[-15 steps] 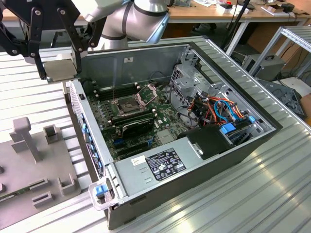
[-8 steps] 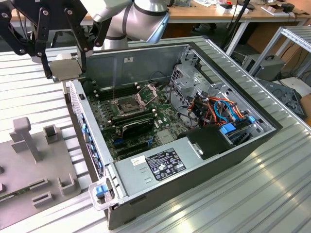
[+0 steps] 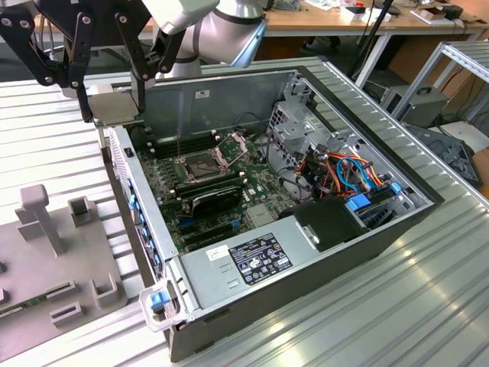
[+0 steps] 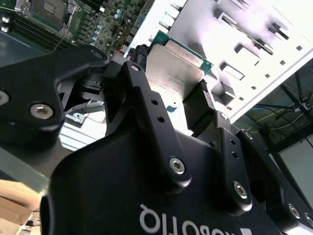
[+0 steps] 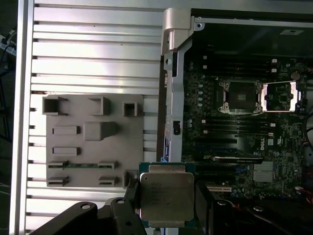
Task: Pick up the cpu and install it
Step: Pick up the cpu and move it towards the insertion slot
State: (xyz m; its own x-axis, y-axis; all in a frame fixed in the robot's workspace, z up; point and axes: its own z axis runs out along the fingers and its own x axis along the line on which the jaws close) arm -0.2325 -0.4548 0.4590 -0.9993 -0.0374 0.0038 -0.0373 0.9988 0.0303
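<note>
The cpu (image 3: 113, 107) is a flat silver-grey square chip on a green backing, held level in the air. My gripper (image 3: 114, 116) is shut on it, one black finger on each of two opposite edges. In the exterior view it hangs over the case's wall on that view's left, outside the motherboard. Both wrist views show the cpu (image 4: 176, 68) (image 5: 166, 197) between the fingers (image 4: 142, 93). On the motherboard the socket (image 3: 199, 163) (image 5: 243, 95) lies bare, its hinged metal frame (image 3: 231, 144) (image 5: 279, 95) swung up beside it.
The open computer case (image 3: 221, 95) lies on a ribbed metal table. Inside are black memory sticks (image 3: 218, 197), a drive cage (image 3: 306, 130), coloured cables (image 3: 348, 172) and a power supply (image 3: 252, 256). A grey fixture plate (image 3: 46, 260) (image 5: 93, 142) with raised holders lies outside the case.
</note>
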